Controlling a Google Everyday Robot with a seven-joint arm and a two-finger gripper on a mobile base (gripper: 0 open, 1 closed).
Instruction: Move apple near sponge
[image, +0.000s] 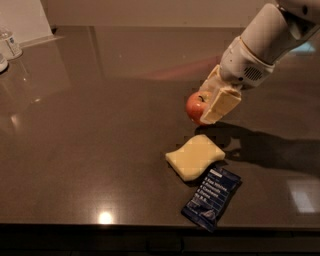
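On glossy dark counter, hand gripping apple, sponge near

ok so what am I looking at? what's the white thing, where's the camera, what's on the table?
One camera, looking down over a dark glossy table; its mounting is not on record. The white thing from the top right is a robot arm. Its end is the gripper, a two-finger clamp, shut on a small red apple, seemingly just off the table. Nearer the camera lies a pale yellow sponge, with a dark blue wrapper against its near side. The apple is close to the sponge, not touching it.
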